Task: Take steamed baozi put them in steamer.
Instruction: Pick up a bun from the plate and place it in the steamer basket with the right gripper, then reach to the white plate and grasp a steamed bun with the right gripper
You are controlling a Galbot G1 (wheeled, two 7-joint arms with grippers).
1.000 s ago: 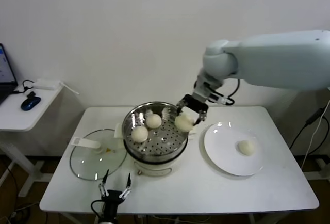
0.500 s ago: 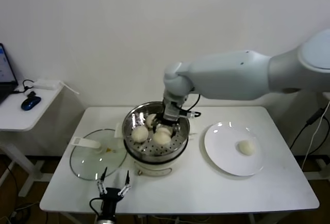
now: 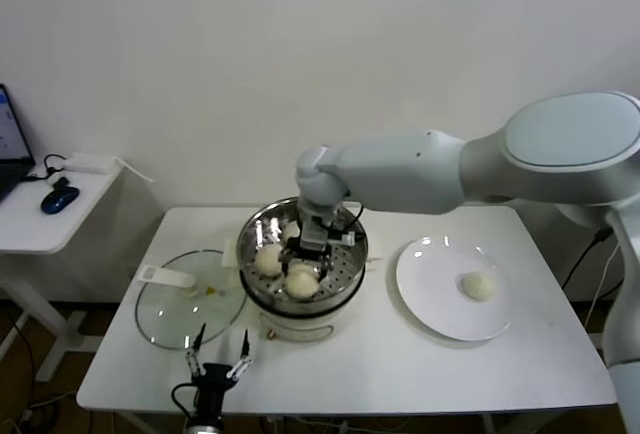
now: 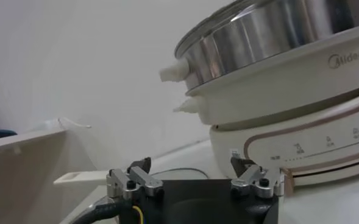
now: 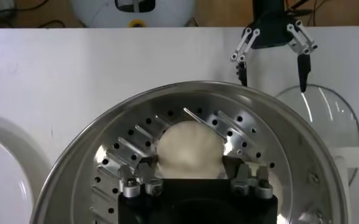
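The right arm point(image 3: 470, 164) wears smooth pale grey-white rounded shells with black cabling at its wrist, while both the right gripper point(image 5: 191, 176) and left gripper point(image 3: 216, 366) show black bodies, silvery screwed finger links and seemingly dark tips

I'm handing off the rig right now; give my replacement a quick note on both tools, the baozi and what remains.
Right tool: down inside the steamer, shut on a baozi that sits at the perforated tray; not yet released.
Left tool: open, parked at the table's near edge, by the glass lid.
Done: two more baozi in the steamer.
Left: release this one, then fetch the last baozi from the white plate.
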